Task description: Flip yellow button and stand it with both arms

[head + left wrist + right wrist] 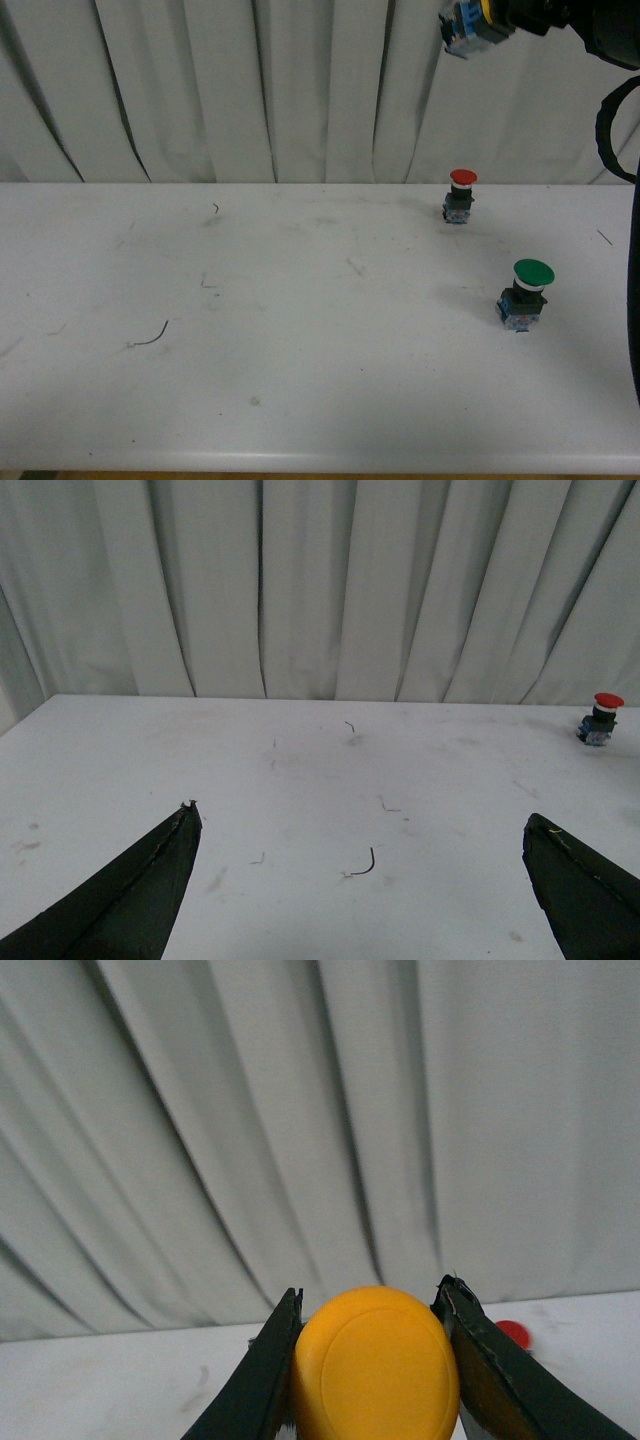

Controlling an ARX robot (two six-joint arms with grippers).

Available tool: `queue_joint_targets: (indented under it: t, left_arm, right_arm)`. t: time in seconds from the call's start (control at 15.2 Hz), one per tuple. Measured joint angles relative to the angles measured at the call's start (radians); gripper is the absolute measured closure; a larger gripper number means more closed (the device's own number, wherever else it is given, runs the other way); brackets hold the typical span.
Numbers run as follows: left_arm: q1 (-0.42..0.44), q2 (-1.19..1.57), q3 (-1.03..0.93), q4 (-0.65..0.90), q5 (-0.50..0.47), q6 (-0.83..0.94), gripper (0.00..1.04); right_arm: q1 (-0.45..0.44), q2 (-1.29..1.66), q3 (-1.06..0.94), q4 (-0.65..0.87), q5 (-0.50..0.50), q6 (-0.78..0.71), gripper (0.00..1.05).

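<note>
**yellow button (375, 1365) up in my right tool (371, 1292)**

It's clamped on the cap's sides, holding the button high over the worktop (300, 350), 1 o'clock in front view. My left tool (362, 813) is spread wide. The red button (462, 193) and green button (527, 293) stand upright at 3 and 4 o'clock.

soft, even light and a slight haze

all three views are evenly and rather dimly lit, with no glare on the white table (300, 400). the red button (461, 194) and the green button (525, 294) cast only faint, diffuse shadows on it. the folds of the curtain (250, 90) show gentle grey shading. the front view is a little soft and grainy (small marks on the tabletop are readable all the same). in the right wrist view the yellow button (375, 1365) sits close to the lens, its rim slightly blurred.
</note>
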Motion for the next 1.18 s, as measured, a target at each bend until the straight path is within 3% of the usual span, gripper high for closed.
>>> queue_joint_targets:
  t: [0.39,0.85,1.18]
  left_arm:
    - [0.0,0.0,0.0,0.0,0.0,0.0,0.07]
    - [0.0,0.0,0.0,0.0,0.0,0.0,0.07]
    - [0.0,0.0,0.0,0.0,0.0,0.0,0.07]
  right_arm:
    - [-0.136,0.247,0.32,-0.348,0.123,-0.21,0.69]
    - [-0.094,0.429,0.544,-0.706,0.238,-0.245,0.69]
    - [-0.069,0.531,0.637,-0.797,0.249,-0.257,0.69]
